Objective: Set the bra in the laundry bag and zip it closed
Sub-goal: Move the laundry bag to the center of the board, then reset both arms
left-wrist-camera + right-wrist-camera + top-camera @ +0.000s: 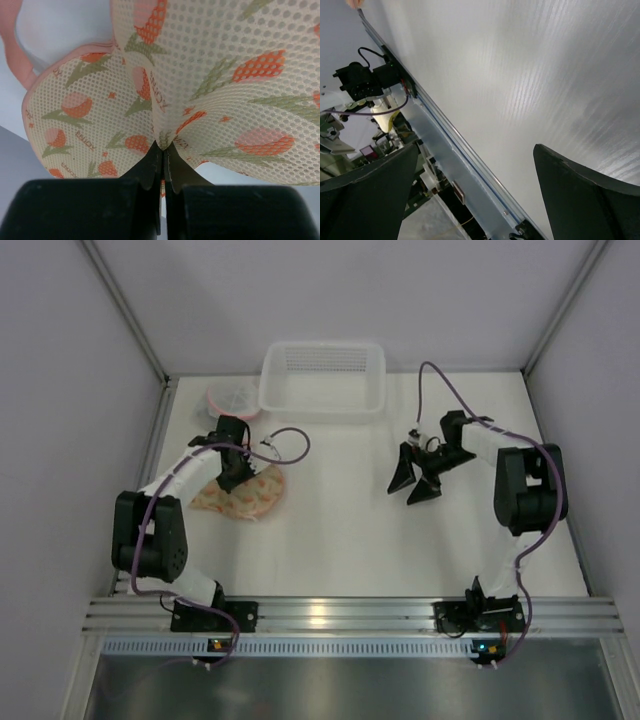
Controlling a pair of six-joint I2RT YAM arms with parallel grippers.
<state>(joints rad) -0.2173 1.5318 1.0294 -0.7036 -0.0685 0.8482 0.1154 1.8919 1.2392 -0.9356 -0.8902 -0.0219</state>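
Note:
The laundry bag (245, 495) is a cream mesh pouch printed with orange tulips and edged in pink, lying at the left of the table. My left gripper (237, 480) points down onto it. In the left wrist view the left gripper (162, 150) is shut, pinching a fold of the laundry bag (220, 75) mesh between its tips. A pale round thing with a pink rim (232, 396) lies at the back left; I cannot tell whether it is the bra. My right gripper (418, 485) hangs open over the bare table at the right, with nothing between its fingers (590, 200).
A white perforated plastic basket (322, 380) stands at the back centre. White walls close in the table on the left, back and right. The aluminium rail (340, 615) with both arm bases runs along the near edge.

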